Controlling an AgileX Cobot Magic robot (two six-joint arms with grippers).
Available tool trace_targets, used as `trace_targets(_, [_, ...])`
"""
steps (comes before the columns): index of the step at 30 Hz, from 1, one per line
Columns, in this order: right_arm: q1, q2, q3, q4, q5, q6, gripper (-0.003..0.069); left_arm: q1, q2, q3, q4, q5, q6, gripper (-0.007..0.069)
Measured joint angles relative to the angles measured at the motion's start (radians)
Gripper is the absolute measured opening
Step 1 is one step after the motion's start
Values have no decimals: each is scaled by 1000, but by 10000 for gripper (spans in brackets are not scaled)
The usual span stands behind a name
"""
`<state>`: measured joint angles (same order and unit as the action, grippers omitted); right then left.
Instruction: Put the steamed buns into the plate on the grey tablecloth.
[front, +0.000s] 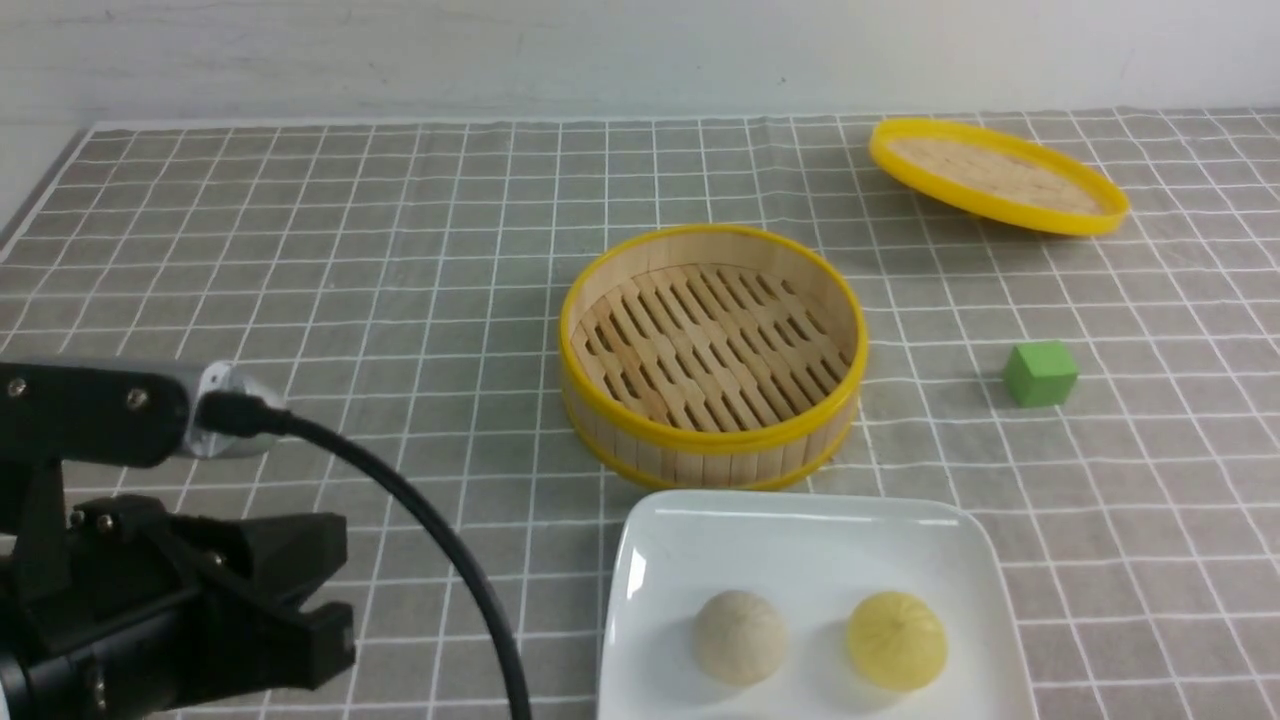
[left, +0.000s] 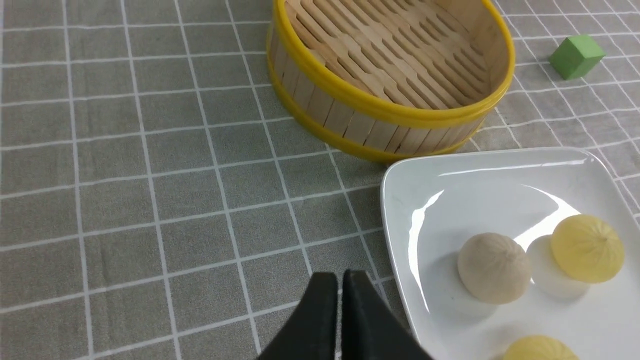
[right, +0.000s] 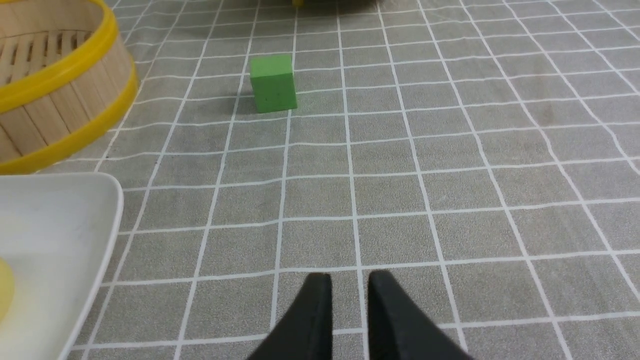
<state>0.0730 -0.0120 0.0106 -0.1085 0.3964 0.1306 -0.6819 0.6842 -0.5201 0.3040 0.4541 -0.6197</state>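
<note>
Buns (front: 741, 638) sit on the plate (front: 800, 520), six o'clock of the steamer (front: 713, 455); placing appears complete, both claws (left: 332, 278) (right: 349, 278) slightly apart, empty, next move likely withdrawal.

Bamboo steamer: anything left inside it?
The bamboo steamer shows only its bare slatted floor, no bun; what lies beneath it is hidden.
</note>
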Motion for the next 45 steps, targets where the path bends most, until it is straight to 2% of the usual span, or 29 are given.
trace_targets(4, [0, 0, 0, -1, 0, 0, 138, 62, -102, 54, 1, -18, 1, 46])
trace_targets(8, [0, 0, 0, -1, 0, 0, 143, 226, -227, 168, -18, -61, 17, 50])
trace_targets(10, [0, 0, 0, -1, 0, 0, 146, 378, -324, 254, -46, -98, 84, 54])
trace_targets(11, [0, 0, 0, -1, 0, 0, 146, 378, -324, 262, -46, -99, 91, 54])
trace_targets(12, [0, 0, 0, -1, 0, 0, 148, 479, -389, 323, -76, -107, 154, 54])
trace_targets(13, [0, 0, 0, -1, 0, 0, 150, 531, -423, 356, -97, -107, 195, 55])
trace_targets(14, [0, 0, 0, -1, 0, 0, 151, 541, -430, 356, -101, -107, 203, 55])
trace_targets(15, [0, 0, 0, -1, 0, 0, 152, 614, -487, 410, -126, -107, 268, 55])
trace_targets(16, [0, 0, 0, -1, 0, 0, 152, 622, -495, 415, -129, -107, 268, 55])
trace_targets(18, [0, 0, 0, -1, 0, 0, 155, 694, -587, 468, -145, -106, 339, 55])
trace_targets(24, [0, 0, 1, -1, 0, 0, 164, 708, -694, 543, -158, -93, 428, 66])
trace_targets(35, [0, 0, 1, -3, 0, 0, 180, 622, -695, 545, -163, -83, 434, 73])
trace_targets(42, [0, 0, 1, -3, 0, 0, 179, 627, -695, 545, -163, -82, 434, 79])
trace_targets(45, [0, 0, 1, -3, 0, 0, 183, 665, -695, 545, -166, -81, 434, 84])
